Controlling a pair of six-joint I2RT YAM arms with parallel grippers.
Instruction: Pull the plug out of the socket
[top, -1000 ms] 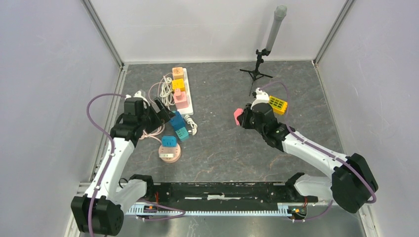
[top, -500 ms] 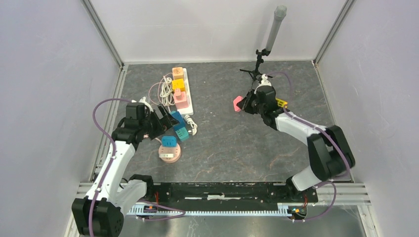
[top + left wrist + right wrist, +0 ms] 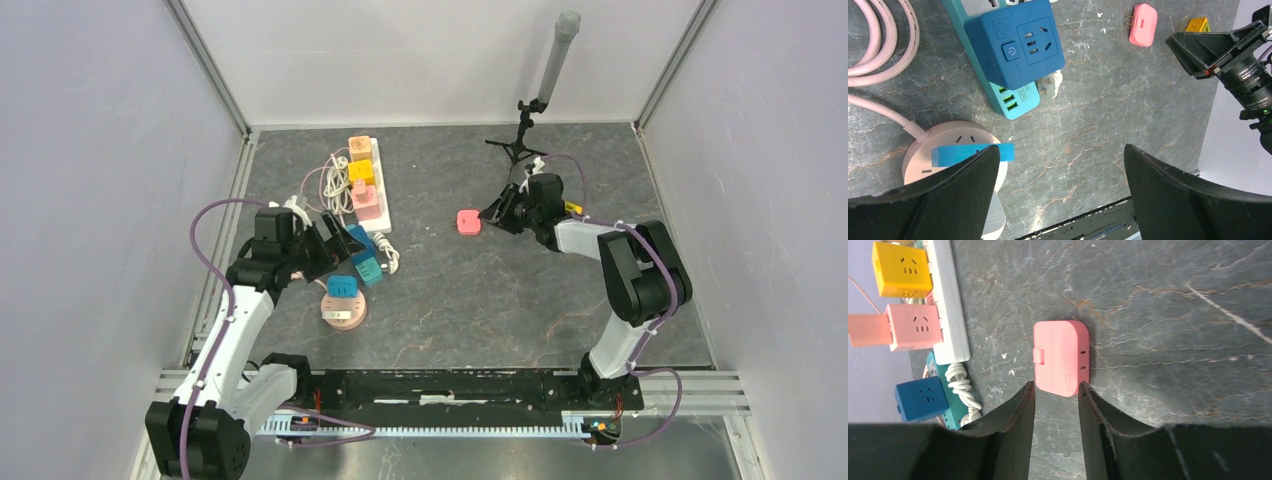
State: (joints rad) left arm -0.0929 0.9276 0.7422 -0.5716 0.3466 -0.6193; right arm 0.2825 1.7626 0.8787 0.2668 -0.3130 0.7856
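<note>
A flat pink plug (image 3: 467,222) lies loose on the grey table; it also shows in the right wrist view (image 3: 1060,357) and the left wrist view (image 3: 1142,17). My right gripper (image 3: 497,212) is low on the table just right of it, jaws narrowly open (image 3: 1056,385), with the plug's near end at the fingertips and not gripped. My left gripper (image 3: 325,235) is wide open and empty (image 3: 1060,150), above and beside a round pink socket (image 3: 343,312) that carries a light-blue plug (image 3: 343,287). That plug (image 3: 973,153) sits by my left finger.
A white power strip (image 3: 378,190) holds yellow (image 3: 361,171) and pink (image 3: 366,203) cube adapters. A blue cube adapter (image 3: 1018,42) sits on a teal strip (image 3: 1013,97). Coiled cables lie at left. A microphone tripod (image 3: 520,140) and a yellow plug (image 3: 572,208) are behind the right arm.
My right gripper carried the pink plug down and forward, set it on the table and opened off it. The left gripper shifted slightly toward the round socket.
</note>
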